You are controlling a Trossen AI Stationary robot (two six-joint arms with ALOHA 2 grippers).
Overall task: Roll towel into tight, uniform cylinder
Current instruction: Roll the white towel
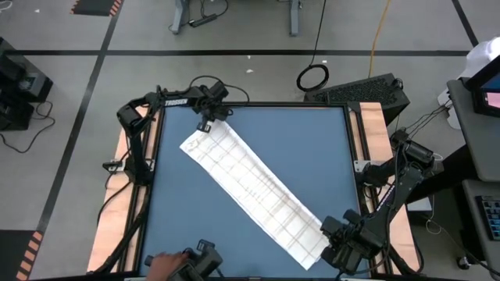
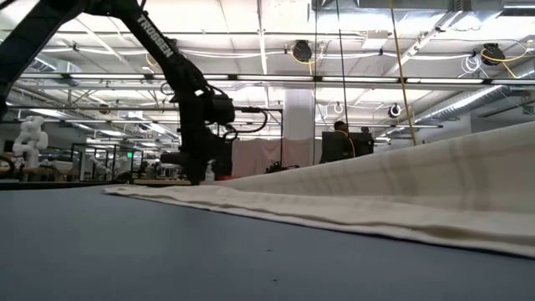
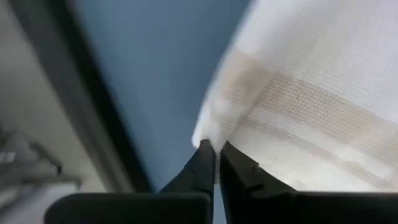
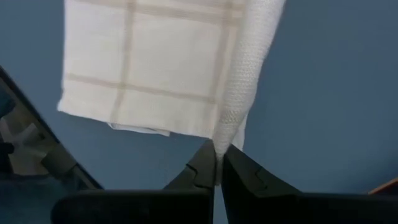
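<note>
One towel (image 1: 254, 191), two pinching grippers

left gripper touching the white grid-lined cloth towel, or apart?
Touching. Left wrist view: left gripper shut on white grid-lined cloth towel's edge.

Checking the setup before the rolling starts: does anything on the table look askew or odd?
The towel lies diagonally across the blue table, stretched as a long folded strip. The left gripper pinches one end corner, the right gripper the opposite end. Nothing looks spilled or damaged.
</note>
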